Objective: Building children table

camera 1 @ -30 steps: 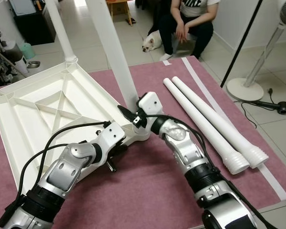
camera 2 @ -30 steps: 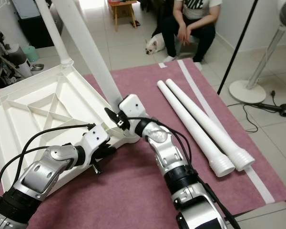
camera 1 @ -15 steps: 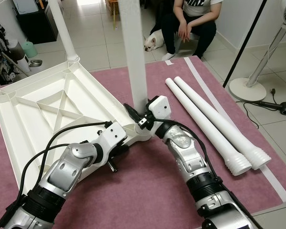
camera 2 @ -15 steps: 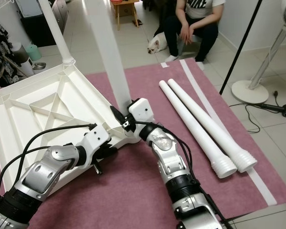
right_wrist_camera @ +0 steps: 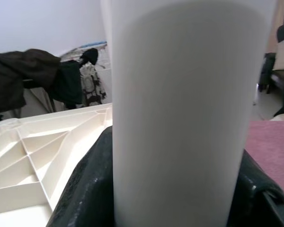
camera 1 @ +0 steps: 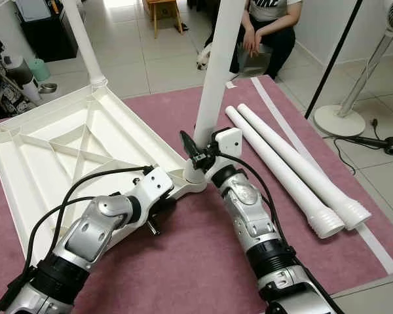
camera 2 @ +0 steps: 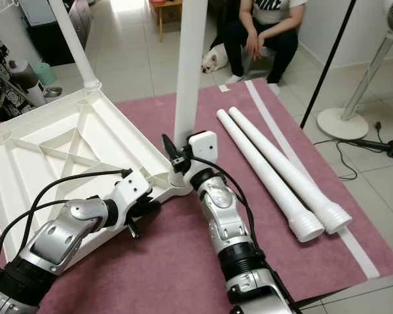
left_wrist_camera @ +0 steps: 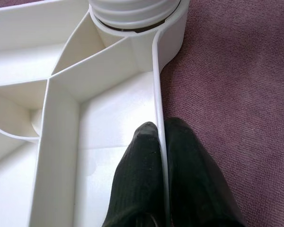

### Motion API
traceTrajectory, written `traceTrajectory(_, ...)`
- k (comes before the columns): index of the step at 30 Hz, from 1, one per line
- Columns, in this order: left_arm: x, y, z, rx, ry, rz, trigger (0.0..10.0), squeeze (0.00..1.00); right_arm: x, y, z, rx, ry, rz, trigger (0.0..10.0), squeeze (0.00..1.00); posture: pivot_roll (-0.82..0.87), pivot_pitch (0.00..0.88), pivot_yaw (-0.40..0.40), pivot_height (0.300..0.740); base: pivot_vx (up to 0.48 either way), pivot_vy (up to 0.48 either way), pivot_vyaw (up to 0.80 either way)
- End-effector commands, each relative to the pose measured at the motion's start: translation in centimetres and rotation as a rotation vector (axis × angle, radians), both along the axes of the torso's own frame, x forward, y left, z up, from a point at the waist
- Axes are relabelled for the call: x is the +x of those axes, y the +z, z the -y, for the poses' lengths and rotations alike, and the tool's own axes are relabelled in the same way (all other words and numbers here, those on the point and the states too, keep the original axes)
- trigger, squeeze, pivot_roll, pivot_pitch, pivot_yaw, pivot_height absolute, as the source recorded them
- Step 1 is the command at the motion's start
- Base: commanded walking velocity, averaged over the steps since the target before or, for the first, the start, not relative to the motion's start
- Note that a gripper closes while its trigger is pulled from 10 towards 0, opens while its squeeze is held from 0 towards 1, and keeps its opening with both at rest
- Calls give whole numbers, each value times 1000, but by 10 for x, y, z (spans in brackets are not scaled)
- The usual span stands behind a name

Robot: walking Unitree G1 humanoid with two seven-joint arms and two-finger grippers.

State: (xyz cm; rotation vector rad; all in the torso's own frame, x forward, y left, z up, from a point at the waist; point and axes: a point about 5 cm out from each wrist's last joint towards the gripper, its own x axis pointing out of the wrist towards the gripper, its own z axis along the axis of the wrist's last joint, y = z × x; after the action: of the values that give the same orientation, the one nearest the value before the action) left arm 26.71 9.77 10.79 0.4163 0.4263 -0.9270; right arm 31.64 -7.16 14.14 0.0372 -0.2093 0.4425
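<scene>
Tabletop (camera 1: 65,140): you see it upside down on the purple rug (camera 1: 203,261), ribs facing up, one leg (camera 1: 85,46) already standing in its far corner.
Corner socket (camera 1: 195,178): the near corner, where the threaded end of the second leg (camera 1: 213,85) sits; the left wrist view shows the threads (left_wrist_camera: 132,7) at the socket mouth.
Right hand (camera 1: 195,152): closed around the second leg just above the socket, black fingers (right_wrist_camera: 85,189) on either side of the white tube.
Left hand (left_wrist_camera: 160,179): pinching the tabletop's thin edge wall near that corner, one finger inside, one outside.
Key relation: the leg's long axis rises from the socket and leans slightly away from you and to your right; your right hand is on it, your left only steadies the top.
Judgement: the leg likely needs to stand square to the top before it will turn home.
Spare legs (camera 1: 295,173): two, side by side on the rug to your right, touching, threaded ends toward you.
</scene>
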Motion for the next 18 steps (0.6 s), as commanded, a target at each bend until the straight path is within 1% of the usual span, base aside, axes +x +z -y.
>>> traceTrajectory(1,10,16,-9,21,41,108,10000,0,-5,-53,23,-103,-111,-246,10000,0,28,0,119,740,0,0,0)
traceTrajectory(4,10,16,-8,20,44,109,10000,0,-11,-64,16,-238,-159,-265,10000,0,27,0,114,740,0,0,0)
traceTrajectory(5,10,16,-8,20,44,109,10000,0,-11,-64,16,-238,-159,-265,10000,0,27,0,114,740,0,0,0)
traceTrajectory(6,10,16,-8,19,44,109,10000,0,-11,-65,15,-267,-170,-261,10000,0,27,0,114,740,0,0,0)
traceTrajectory(7,10,16,-8,19,44,109,10000,0,-11,-65,15,-267,-170,-261,10000,0,27,0,114,740,0,0,0)
traceTrajectory(8,10,16,-8,18,45,109,10000,0,-11,-67,16,-295,-192,-265,10000,0,25,0,113,740,0,0,0)
traceTrajectory(10,10,16,-8,18,45,109,10000,0,-11,-67,16,-295,-192,-265,10000,0,25,0,113,740,0,0,0)
traceTrajectory(14,10,16,-8,16,45,110,10000,0,-9,-66,19,-306,-236,-261,10000,0,23,0,111,740,0,0,0)
traceTrajectory(15,10,16,-7,15,45,110,10000,0,-10,-66,20,-289,-264,-263,10000,0,23,0,111,740,0,0,0)
traceTrajectory(16,10,16,-7,15,45,110,10000,0,-10,-66,20,-289,-264,-263,10000,0,23,0,111,740,0,0,0)
traceTrajectory(18,10,16,-7,14,45,109,10000,0,-12,-70,24,-268,-324,-281,10000,0,22,0,112,740,0,0,0)
